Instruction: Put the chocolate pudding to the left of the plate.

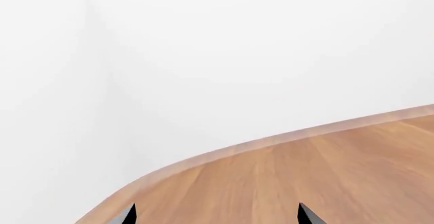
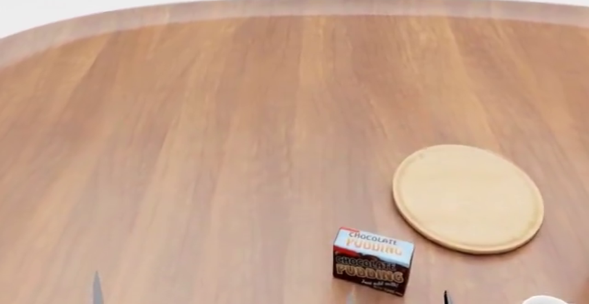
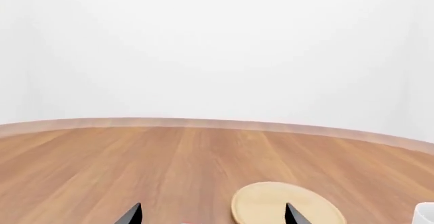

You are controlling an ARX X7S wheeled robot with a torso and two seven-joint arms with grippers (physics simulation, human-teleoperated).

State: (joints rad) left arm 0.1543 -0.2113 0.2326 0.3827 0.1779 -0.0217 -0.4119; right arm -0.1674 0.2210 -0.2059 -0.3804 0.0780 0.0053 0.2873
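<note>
A chocolate pudding carton (image 2: pixel 373 260) stands upright on a broad wooden table (image 2: pixel 230 125), near the front edge of the head view, its light-blue top and brown lettered front turned toward the camera. Just beyond it and to its right lies the plate (image 2: pixel 468 198), a flat round disc of pale wood; the two are near each other but not touching, and the carton sits nearer the robot than the plate's left side. A sliver of a white mug (image 2: pixel 545 300) shows at the bottom right corner of the head view.

The right wrist view looks low across the table (image 3: pixel 135 158) toward a plain white wall, and takes in the plate (image 3: pixel 285 206) along with the white mug (image 3: pixel 426 213) at the frame's edge; of the carton only a faint reddish trace shows at the frame's lower edge. The two dark fingertips of the right gripper (image 3: pixel 211 215) stand well apart, with nothing between them.

The left wrist view shows neither carton nor plate, only the table's curved rim (image 1: pixel 224 150) against the white wall. The tips of the left gripper (image 1: pixel 218 215) are likewise spread wide and hold nothing. In the head view, the grippers appear only as thin dark slivers at the bottom edge.
</note>
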